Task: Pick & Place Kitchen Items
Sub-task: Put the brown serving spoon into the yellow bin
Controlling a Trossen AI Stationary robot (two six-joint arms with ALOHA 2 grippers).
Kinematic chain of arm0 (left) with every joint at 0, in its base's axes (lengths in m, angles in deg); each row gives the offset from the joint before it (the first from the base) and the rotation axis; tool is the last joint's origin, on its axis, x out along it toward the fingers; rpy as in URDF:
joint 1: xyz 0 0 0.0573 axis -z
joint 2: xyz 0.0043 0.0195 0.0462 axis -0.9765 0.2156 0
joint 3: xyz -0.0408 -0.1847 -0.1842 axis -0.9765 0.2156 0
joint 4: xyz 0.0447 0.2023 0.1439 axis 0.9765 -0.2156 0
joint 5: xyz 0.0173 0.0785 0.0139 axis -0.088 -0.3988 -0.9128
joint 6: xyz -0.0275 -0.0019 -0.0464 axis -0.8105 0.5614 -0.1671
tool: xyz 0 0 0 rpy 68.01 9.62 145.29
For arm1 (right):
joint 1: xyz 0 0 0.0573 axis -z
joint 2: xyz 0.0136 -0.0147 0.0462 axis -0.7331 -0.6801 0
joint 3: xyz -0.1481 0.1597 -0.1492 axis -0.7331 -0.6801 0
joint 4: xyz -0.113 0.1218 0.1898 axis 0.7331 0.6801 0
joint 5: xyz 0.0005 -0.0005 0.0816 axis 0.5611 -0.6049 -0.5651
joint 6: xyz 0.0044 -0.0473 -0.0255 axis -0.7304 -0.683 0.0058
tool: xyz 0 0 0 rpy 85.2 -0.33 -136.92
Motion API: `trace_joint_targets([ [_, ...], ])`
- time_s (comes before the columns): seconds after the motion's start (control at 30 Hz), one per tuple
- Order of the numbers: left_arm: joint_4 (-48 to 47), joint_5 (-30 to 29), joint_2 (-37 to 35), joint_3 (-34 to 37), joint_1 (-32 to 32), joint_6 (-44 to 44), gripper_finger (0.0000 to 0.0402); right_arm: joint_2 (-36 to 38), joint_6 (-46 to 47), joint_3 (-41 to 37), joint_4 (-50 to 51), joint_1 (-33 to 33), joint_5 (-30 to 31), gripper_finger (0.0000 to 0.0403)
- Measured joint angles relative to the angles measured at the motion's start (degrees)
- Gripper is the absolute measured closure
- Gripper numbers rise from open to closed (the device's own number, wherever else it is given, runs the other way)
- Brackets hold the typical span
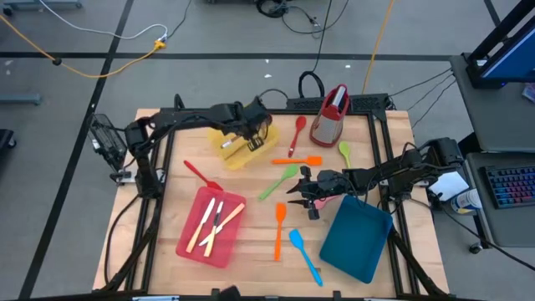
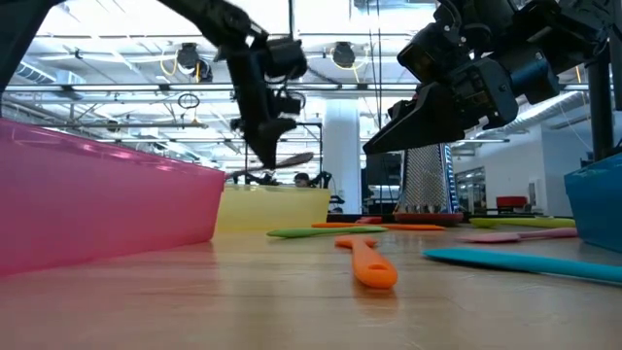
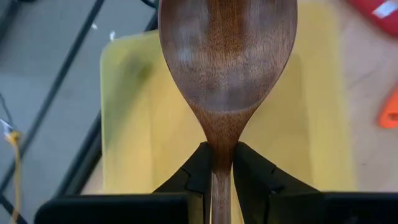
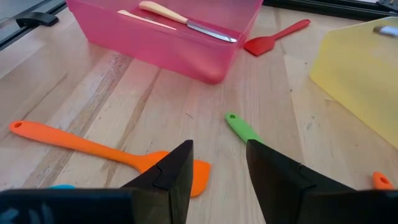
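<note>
Wooden spoon (image 3: 227,68) handle visible between fingers (image 3: 196,171)

My left gripper (image 1: 248,132) hangs over the rear tray (image 1: 242,144), clamping a wooden spoon (image 3: 225,68) by its neck. My right gripper (image 1: 303,191) sits mid-table, above a spatula (image 4: 99,149), with a spoon handle (image 4: 241,129) just ahead. Front-left tray (image 1: 211,227) holds cutlery (image 1: 214,224). Front-right tray (image 1: 355,238) lies right of another spatula (image 1: 305,257). Grater (image 1: 331,115) stands at rear.

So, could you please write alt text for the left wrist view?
The left pincer is shut on a dark wooden spoon at its neck, bowl pointing away, over a yellow tray on the wooden table.
</note>
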Motion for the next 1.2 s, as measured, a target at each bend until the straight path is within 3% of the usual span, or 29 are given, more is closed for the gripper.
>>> trace_joint_targets([
  [0.1,6.55,2.05,-0.01,3.12,-2.31,0.0,0.035,0.0,0.21,-0.01,0.46,0.0,2.27,0.0261],
  [0.27,12.09,6.1,-0.01,7.66,-4.71,0.01,0.035,0.0,2.08,-0.02,0.58,0.04,18.26,0.0261],
  [0.43,12.39,6.12,-0.01,10.73,-5.58,0.2,0.035,0.0,6.71,-0.02,2.64,0.15,31.28,0.0261],
  [0.6,12.63,6.14,-0.06,12.87,-6.07,0.1,0.035,0.02,12.36,-0.02,5.79,1.52,37.65,0.0261],
  [0.9,12.62,6.14,-0.06,13.84,-5.97,1.16,0.0331,0.02,29.19,-0.02,16.4,5.85,38.96,0.0261],
  [1.2,12.41,6.75,-0.06,13.84,-6.06,7.16,0.0304,0.02,30.64,-0.02,15.71,6.44,37.69,0.0261],
])
